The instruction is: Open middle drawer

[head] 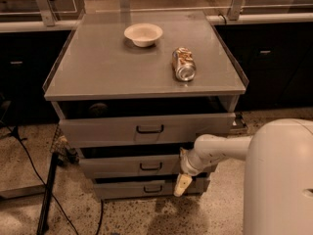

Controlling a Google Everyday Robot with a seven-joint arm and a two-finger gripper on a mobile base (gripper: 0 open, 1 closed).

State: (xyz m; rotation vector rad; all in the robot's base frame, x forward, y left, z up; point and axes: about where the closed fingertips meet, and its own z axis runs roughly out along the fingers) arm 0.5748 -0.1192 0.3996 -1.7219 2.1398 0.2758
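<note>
End effector, open or closed I cannot tell, hangs low beside the right end of the middle drawer, off its black loop handle; risk: from this height I may catch the bottom drawer instead.

You are seeing the end effector hanging by the right end of the middle drawer, and the arm is covering that end of its front. The robot's body is running off the right and bottom edges. Inside the top drawer, shadow under the worktop is hiding the contents; a dark round thing there is too dim to name.
</note>
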